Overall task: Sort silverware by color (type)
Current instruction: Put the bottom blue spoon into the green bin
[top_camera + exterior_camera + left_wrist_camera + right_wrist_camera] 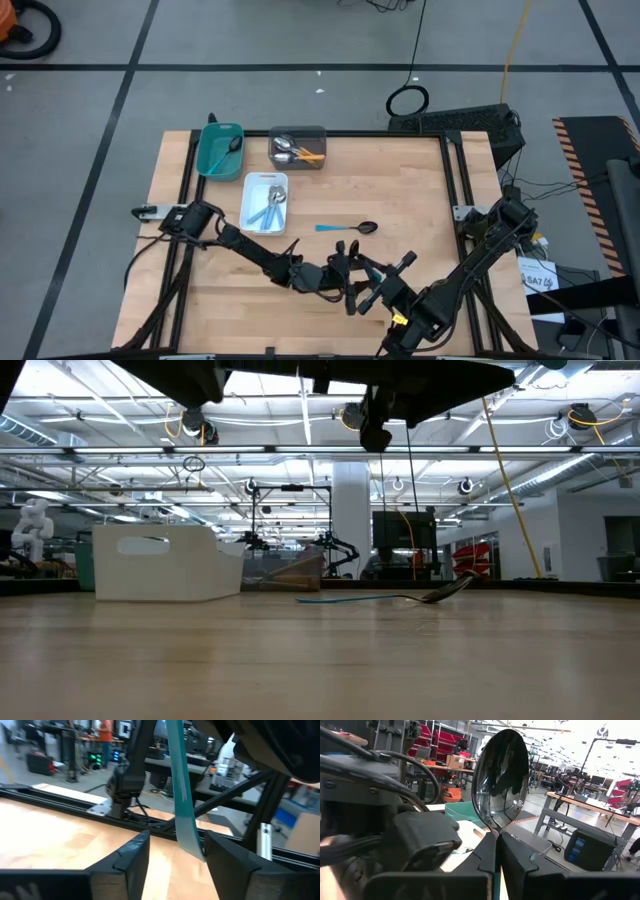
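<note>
My right gripper (498,838) is shut on a spoon with a shiny black bowl (501,775). It is above the table's near middle, close to my left gripper (345,272). My left gripper (175,840) is open, and its fingers stand on either side of that spoon's teal handle (179,790). The handle's free end is close to one finger (220,855); I cannot tell if they touch. Another spoon (346,228), with a light-blue handle and black bowl, lies flat on the table's middle. It also shows in the low view as the spoon on the table (400,598). My right gripper pinches the spoon between its two fingers at the neck (496,831), where the bowl meets the handle. The black bowl stands out past the fingertips, and a strip of the teal handle (496,887) runs back between the fingers. The spoon is lifted clear of the table.
A teal tray (220,148) holding one spoon and a grey tray (298,147) holding spoons with orange handles stand at the far edge. A white tray (266,203) with blue-handled spoons sits left of centre. Bare wood lies to the right of the lying spoon.
</note>
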Robot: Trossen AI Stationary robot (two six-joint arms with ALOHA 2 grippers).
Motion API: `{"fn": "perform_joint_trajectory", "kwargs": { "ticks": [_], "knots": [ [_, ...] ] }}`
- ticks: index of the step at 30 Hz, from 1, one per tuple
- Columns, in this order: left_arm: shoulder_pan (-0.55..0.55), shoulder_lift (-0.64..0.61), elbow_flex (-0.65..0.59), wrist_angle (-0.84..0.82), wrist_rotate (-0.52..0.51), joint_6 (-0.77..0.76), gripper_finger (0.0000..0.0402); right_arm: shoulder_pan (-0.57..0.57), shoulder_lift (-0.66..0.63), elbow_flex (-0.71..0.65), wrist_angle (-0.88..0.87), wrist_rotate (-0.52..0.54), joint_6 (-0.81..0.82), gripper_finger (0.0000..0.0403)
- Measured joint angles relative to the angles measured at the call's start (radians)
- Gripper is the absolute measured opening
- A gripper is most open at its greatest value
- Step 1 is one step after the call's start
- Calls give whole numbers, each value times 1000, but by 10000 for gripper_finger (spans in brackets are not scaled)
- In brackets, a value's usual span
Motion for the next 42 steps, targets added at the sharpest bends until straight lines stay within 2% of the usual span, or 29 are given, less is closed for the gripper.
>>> {"fn": "perform_joint_trajectory", "kwargs": {
  "ticks": [4, 10, 13, 18, 20, 27, 37, 42],
  "knots": [
    [18, 0, 0, 0, 72, -43, 166, -1, 0, 0, 1, 0, -1, 9],
    [21, 0, 0, 0, 77, -36, 154, -2, 0, 0, 2, 0, -2, 9],
    [21, 0, 0, 1, 77, -16, 119, -2, 0, 0, 2, 0, -16, 9],
    [19, 0, 0, -1, 60, 13, 30, -1, 0, 0, 6, -1, -42, 9],
    [19, 0, 0, -1, 54, 17, 10, -1, 0, 0, 6, -4, -55, 9],
    [19, 0, 0, -44, 54, 26, 4, 1, 0, 0, 4, -60, -97, 18],
    [12, -1, 0, -151, 81, 35, 3, 2, -38, 0, -51, -292, -127, 118],
    [12, -1, 0, -232, 90, 33, 2, 22, -81, 0, -123, -416, -137, 146]
  ]
}}
